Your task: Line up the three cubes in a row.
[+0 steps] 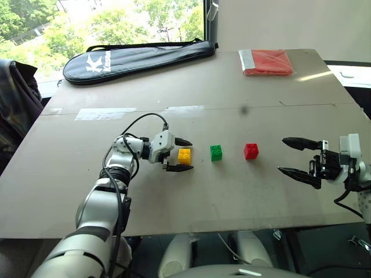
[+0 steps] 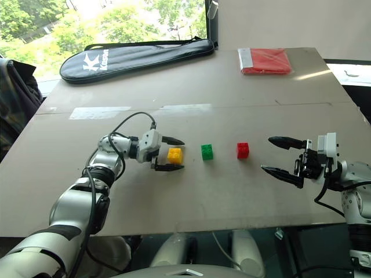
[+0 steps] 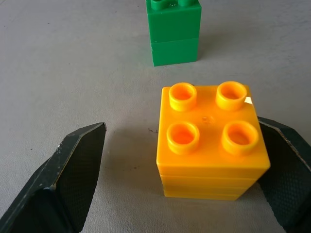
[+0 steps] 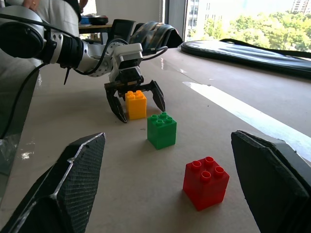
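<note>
Three studded cubes stand in a line across the middle of the table: yellow (image 1: 184, 156), green (image 1: 216, 152) and red (image 1: 251, 151), with gaps between them. My left gripper (image 1: 189, 155) is open and straddles the yellow cube (image 3: 209, 145), one finger on each side. One finger sits right against the cube and the other finger (image 3: 73, 170) stands apart from it. My right gripper (image 1: 282, 155) is open and empty, a short way to the right of the red cube (image 4: 205, 182) and pointing at the row. The green cube (image 4: 162, 130) lies between the two grippers.
A black racket bag (image 1: 136, 57) lies along the far left of the table (image 1: 174, 208). A flat red packet (image 1: 266, 62) rests at the far right. Dark clothing (image 1: 14, 104) hangs beside the left edge. Pale tape strips (image 1: 104, 113) run across the tabletop.
</note>
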Motion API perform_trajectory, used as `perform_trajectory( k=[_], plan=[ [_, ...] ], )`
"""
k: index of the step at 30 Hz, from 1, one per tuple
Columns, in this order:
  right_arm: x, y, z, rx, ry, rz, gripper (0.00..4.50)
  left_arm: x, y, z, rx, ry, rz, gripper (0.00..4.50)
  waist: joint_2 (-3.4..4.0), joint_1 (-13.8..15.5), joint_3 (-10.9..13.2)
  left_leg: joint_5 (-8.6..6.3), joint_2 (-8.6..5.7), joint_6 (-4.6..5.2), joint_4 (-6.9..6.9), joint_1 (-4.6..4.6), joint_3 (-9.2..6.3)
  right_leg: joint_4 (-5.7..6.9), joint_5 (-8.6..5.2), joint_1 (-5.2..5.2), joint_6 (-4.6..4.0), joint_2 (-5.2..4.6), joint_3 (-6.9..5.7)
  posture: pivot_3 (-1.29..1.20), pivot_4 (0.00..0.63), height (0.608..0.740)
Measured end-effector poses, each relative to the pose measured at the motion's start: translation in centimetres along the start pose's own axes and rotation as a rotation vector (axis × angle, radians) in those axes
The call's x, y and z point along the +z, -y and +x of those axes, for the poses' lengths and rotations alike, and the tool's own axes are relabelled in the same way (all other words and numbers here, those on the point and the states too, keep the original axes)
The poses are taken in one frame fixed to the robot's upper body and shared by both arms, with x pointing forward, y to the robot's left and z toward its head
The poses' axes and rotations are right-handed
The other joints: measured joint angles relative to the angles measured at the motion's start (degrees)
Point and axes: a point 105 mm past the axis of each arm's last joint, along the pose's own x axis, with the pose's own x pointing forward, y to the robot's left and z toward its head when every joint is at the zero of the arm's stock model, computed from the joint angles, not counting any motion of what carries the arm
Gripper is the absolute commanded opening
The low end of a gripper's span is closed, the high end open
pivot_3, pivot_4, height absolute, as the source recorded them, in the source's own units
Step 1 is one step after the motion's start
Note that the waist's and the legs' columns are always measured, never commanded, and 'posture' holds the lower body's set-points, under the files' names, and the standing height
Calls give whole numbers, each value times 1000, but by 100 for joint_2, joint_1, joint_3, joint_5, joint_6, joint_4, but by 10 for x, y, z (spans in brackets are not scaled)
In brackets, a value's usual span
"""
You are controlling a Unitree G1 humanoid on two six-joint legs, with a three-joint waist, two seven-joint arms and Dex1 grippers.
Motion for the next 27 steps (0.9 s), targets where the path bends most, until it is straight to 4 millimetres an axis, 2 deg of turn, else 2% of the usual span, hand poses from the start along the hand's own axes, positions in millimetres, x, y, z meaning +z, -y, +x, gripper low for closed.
perform_trajectory(
  k=[27],
  plan=[
    [-3,-2,-1,7,-13,-5,4269,-2,-5,-1,56,9,-51,4474,-1,24,1,0,0,0,-1,-1,1,-1,0,-1,0,0,1,0,150,740]
  ],
)
